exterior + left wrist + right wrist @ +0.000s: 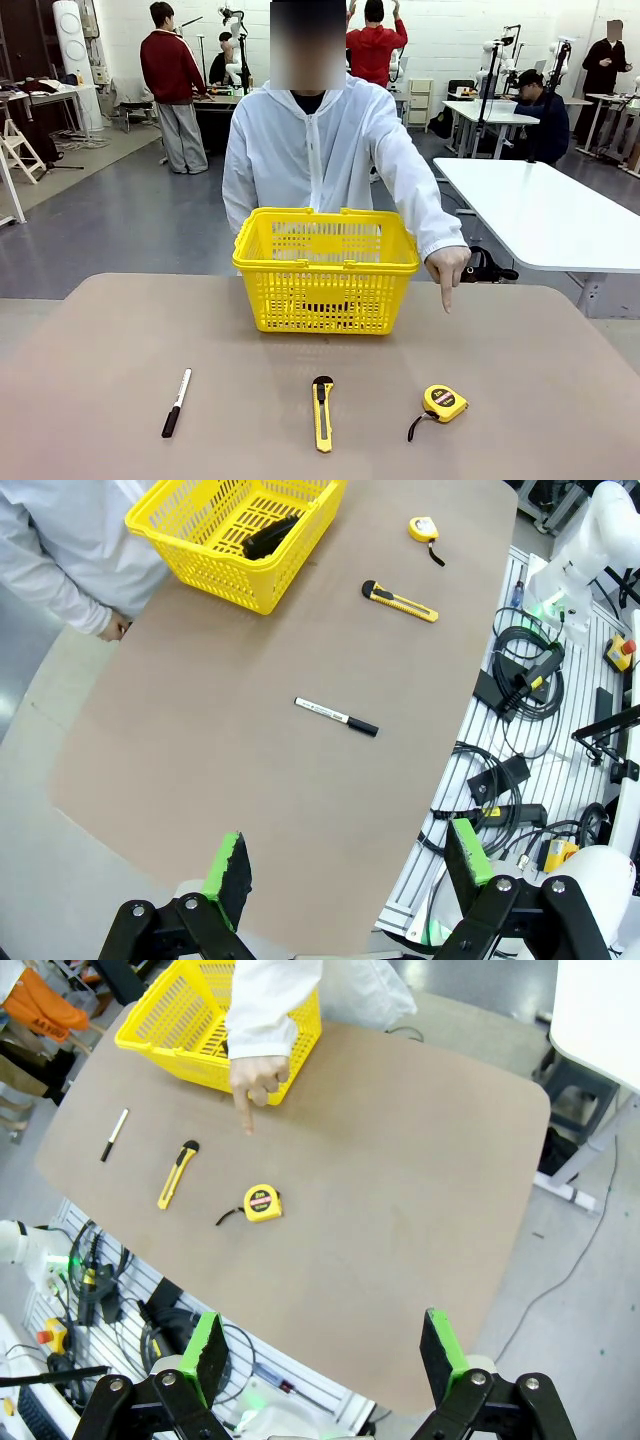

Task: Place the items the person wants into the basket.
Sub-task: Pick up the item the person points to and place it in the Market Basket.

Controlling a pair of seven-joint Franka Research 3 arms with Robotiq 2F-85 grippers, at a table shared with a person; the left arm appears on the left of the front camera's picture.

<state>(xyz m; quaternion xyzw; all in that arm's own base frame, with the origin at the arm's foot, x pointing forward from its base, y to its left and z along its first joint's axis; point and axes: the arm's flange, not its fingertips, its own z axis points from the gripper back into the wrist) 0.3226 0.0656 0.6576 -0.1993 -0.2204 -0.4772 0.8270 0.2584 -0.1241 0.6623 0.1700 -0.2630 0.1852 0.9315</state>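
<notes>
Pointing straight down, the person's hand (447, 268) hung right of centre in the front view, index finger aimed at the table (560, 400) above the tape measure (445, 402) and well apart from it.

- Tape measure: lower right of the front view, resting on the table. Round body, no useful long axis; black strap (418, 428) trailed to the lower left.
- Right gripper (322, 1332): jaws spread wide, empty. Target lay up and left of it in the right wrist view. Judged the nearer arm.
- Left gripper (347, 848): also spread wide, empty. Target sat far off at the top of its frame.
- Room: bare tabletop around the target. Utility knife (322, 412) well apart to its left, marker (177, 402) farther left.
- Basket (325, 270): upper centre, with a dark object (270, 537) inside that could not be identified.
</notes>
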